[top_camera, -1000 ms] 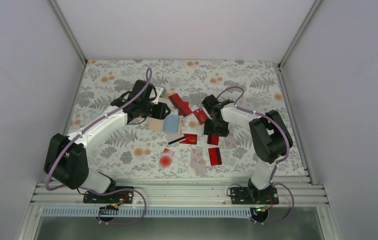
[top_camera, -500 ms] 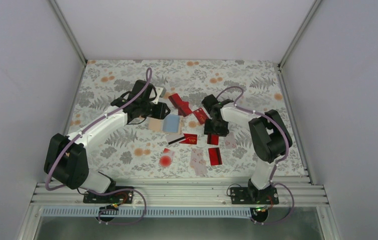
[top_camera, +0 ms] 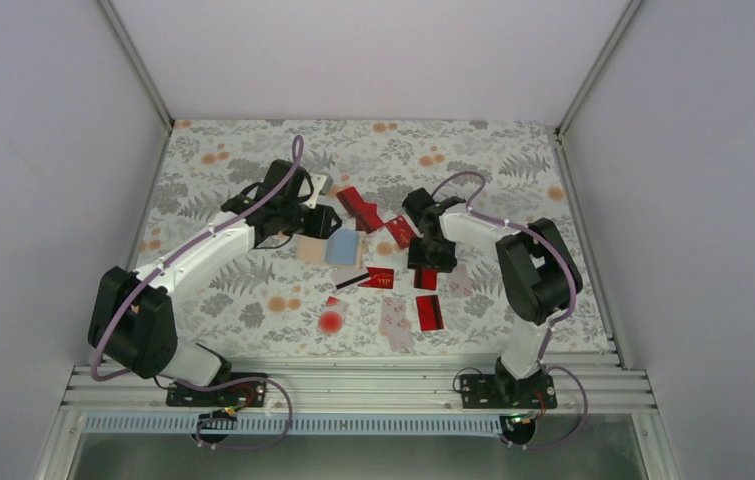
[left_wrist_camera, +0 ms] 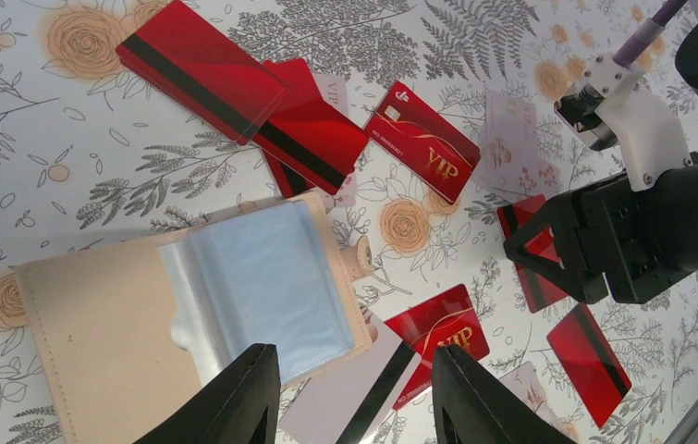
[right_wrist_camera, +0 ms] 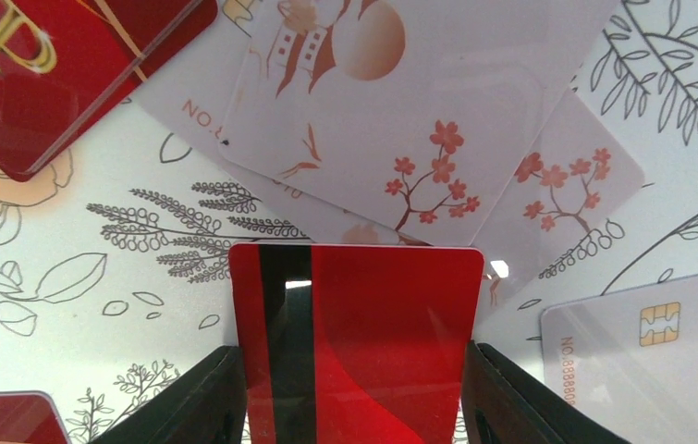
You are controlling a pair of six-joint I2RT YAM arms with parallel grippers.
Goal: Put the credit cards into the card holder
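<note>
My right gripper (right_wrist_camera: 349, 393) clamps a red card (right_wrist_camera: 373, 324), near end cut off. At its 9 o'clock, my left gripper (left_wrist_camera: 349, 393) hangs released over the open card holder (left_wrist_camera: 95, 324).

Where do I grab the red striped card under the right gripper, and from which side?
By its two side edges, straight down from above. The red striped card seems to lie flat, so only its thin edges offer purchase, and the right gripper straddles them.

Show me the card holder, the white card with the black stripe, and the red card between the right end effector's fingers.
card holder (left_wrist_camera: 252, 287): left wrist view, light blue inner sleeve.
white card (left_wrist_camera: 336, 402): left wrist view, white face beside stripe.
red card (right_wrist_camera: 373, 351): right wrist view, red face right of stripe.
</note>
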